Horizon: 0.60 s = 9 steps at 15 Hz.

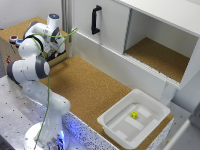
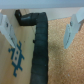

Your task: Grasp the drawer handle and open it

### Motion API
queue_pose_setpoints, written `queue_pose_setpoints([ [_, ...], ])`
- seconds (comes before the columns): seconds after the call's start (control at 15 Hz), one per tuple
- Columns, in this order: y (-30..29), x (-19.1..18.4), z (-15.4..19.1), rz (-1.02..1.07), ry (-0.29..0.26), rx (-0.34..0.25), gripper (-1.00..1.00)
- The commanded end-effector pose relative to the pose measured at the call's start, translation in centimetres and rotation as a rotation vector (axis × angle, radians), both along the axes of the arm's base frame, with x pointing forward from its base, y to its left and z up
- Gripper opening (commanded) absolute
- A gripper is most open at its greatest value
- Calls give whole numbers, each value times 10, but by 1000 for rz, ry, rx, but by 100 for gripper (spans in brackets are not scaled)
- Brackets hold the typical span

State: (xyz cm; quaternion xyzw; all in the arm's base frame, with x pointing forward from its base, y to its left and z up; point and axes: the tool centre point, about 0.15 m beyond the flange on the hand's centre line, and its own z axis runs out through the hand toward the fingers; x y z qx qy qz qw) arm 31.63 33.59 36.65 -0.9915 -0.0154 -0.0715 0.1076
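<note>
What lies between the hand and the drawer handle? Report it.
Nothing. In the exterior view the drawer handle sits away from the open fingers of the hand, touching neither.

- before me a cork-topped counter [image 1: 95, 87] runs along a white cabinet [image 1: 150, 30].
- its door [image 1: 102, 22] carries a black vertical handle [image 1: 95, 19]; beside it an open compartment [image 1: 160, 52] has a cork floor.
- a perforated metal base plate [image 1: 15, 107] lies below.

High exterior view; close wrist view
</note>
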Motion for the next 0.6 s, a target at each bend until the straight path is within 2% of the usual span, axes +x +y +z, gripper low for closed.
queue_pose_setpoints([
  [0.0, -12, 36, -33, 38, 49, 24, 100],
  [0.27, -4, 44, -43, 98, 96, 72, 100],
  [0.47, 1, 51, -45, 101, 124, 81, 100],
  [0.53, 1, 51, -44, 80, 122, 85, -100],
])
